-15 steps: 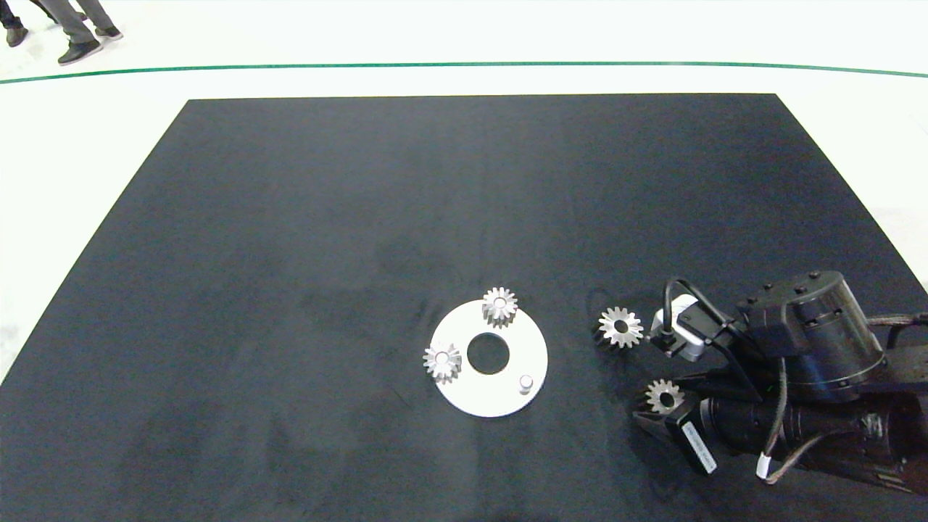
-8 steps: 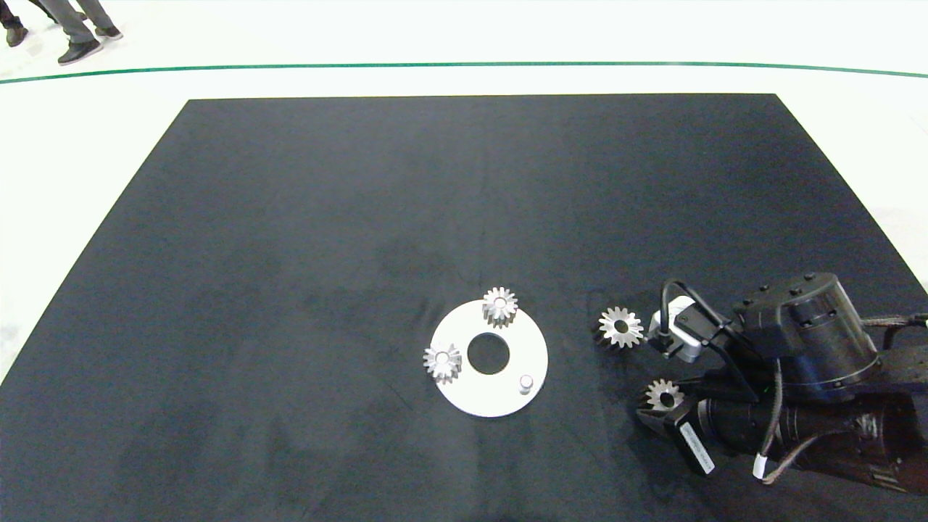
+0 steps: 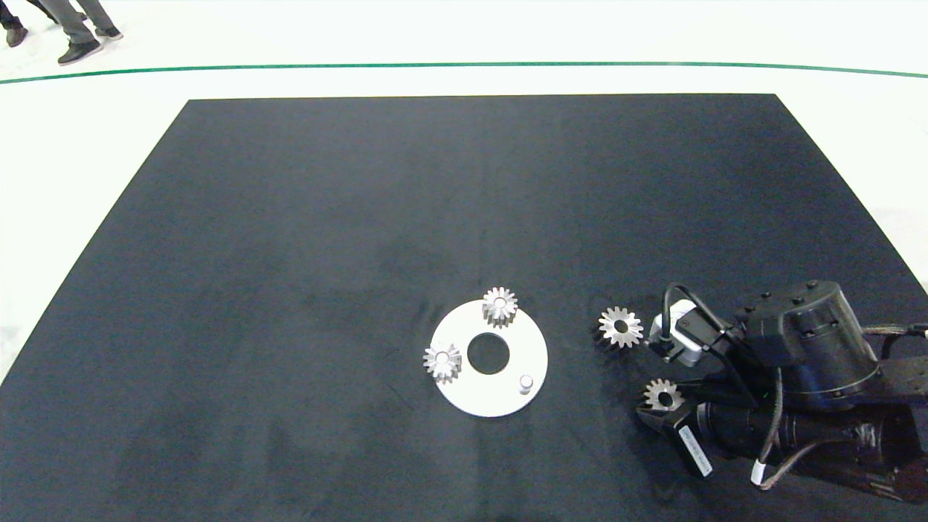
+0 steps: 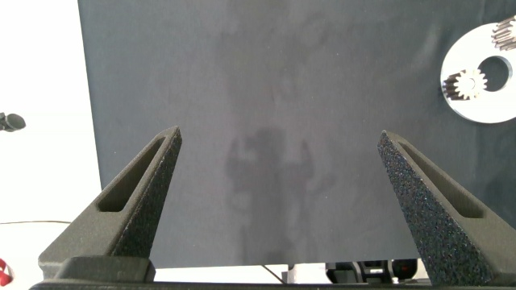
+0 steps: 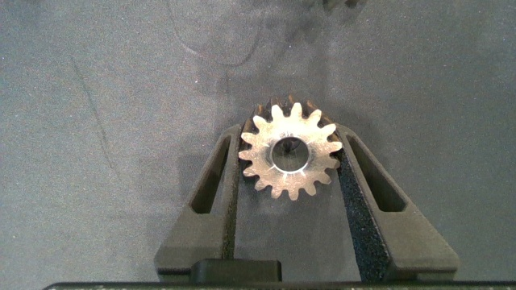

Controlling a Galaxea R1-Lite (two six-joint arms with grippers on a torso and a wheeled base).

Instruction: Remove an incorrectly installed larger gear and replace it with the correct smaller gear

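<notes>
The smaller gear (image 3: pixel 662 395) sits low over the black mat (image 3: pixel 362 217), right of the white ring plate (image 3: pixel 507 395). My right gripper (image 3: pixel 658 401) is shut on it; in the right wrist view both fingers (image 5: pixel 355 185) press the smaller gear's (image 5: pixel 290 151) teeth. The larger gear (image 3: pixel 620 327), with flared pointed teeth, lies loose on the mat just beyond. Two small gears (image 3: pixel 499 304) (image 3: pixel 442 360) sit on the plate, and one peg (image 3: pixel 525 381) stands bare. My left gripper (image 4: pixel 278 141) hangs open over the mat, out of the head view.
The left wrist view shows the ring plate (image 4: pixel 492 109) with one of its gears (image 4: pixel 470 83) off to one side. A person's legs and shoes (image 3: pixel 80 32) show beyond the table at the far left. A green line (image 3: pixel 464 64) crosses the white floor.
The right arm's wrist has come down slightly toward the table. The gear between its fingers has barely moved. The other gears and the plate stay put.
</notes>
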